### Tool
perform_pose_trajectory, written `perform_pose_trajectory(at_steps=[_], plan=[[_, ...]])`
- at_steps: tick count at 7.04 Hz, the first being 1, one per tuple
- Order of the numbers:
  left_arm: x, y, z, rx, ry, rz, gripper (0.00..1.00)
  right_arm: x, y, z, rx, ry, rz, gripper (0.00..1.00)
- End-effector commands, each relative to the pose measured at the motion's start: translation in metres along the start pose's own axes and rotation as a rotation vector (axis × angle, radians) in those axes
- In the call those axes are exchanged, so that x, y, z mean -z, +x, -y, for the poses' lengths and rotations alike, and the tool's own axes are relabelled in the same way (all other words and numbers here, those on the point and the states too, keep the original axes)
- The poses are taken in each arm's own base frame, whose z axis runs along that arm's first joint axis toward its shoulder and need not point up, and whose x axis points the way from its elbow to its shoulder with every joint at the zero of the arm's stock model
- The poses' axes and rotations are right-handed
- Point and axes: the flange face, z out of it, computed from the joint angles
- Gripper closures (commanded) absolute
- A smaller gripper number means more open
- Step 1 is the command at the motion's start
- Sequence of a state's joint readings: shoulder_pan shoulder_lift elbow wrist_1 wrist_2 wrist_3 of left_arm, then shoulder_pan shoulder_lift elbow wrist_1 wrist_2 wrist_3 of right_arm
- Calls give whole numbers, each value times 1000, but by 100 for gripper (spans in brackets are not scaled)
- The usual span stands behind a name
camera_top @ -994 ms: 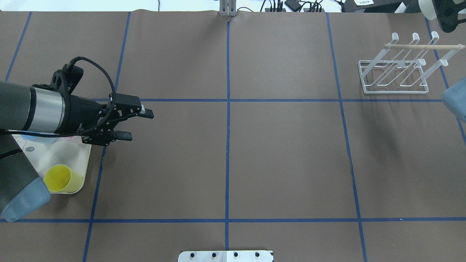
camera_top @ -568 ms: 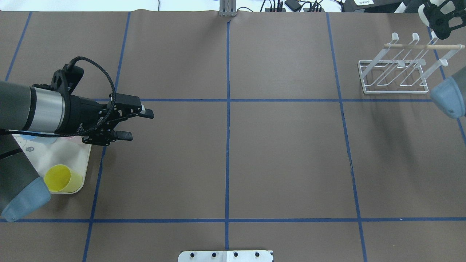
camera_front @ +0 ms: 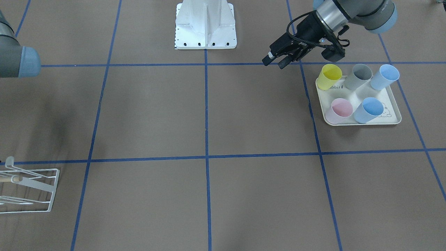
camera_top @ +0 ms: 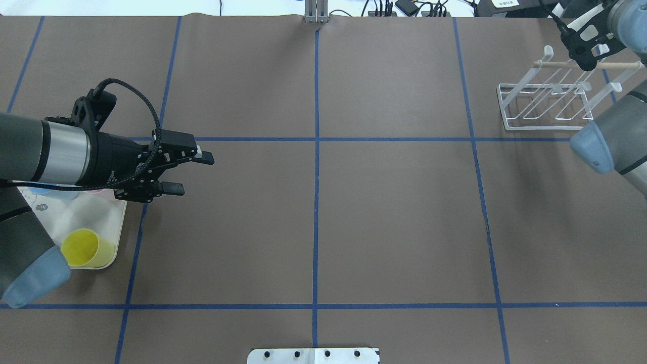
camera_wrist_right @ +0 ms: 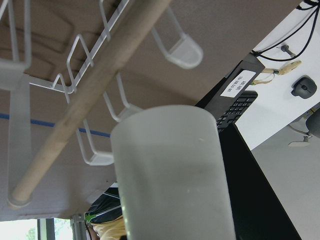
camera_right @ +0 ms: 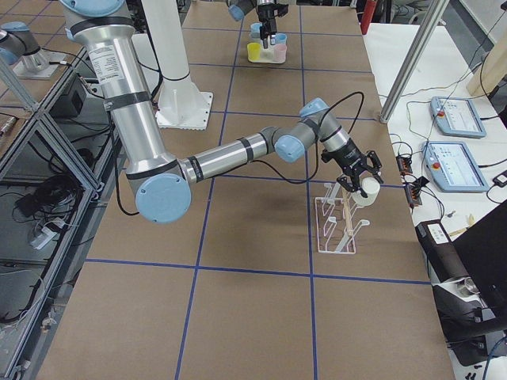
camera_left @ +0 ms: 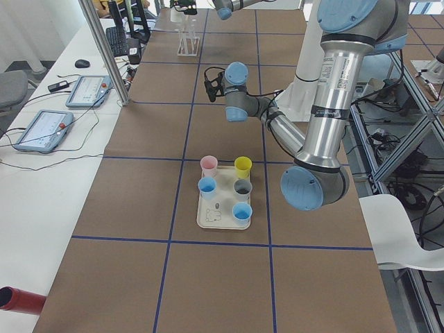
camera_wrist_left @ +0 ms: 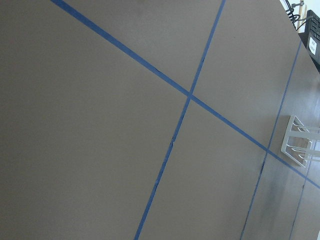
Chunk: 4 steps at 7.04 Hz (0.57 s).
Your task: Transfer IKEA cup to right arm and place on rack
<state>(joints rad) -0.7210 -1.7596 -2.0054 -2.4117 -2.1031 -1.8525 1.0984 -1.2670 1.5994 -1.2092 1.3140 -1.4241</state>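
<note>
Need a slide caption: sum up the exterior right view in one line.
Right gripper holds a white cup at the top of the wire rack.

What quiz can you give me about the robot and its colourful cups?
1. True or false: the left fingers are holding a cup.
2. How many cups stand on the tray? A) three B) five C) seven
3. Fill in the gap: the right fingers hold a white cup over the ____.

Key: 1 false, they are open and empty; 2 B; 3 rack.
</note>
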Motion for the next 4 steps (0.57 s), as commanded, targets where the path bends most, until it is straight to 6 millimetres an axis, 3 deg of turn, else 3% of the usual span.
perform_pose_trajectory(at_steps=[1,4], plan=[[0,0,0,-1,0,-2,0,-12,-7,4,7,-3,17,100],[1,1,-1,-2,-1,-4,0,-28,-15,8,6,0,12,100]])
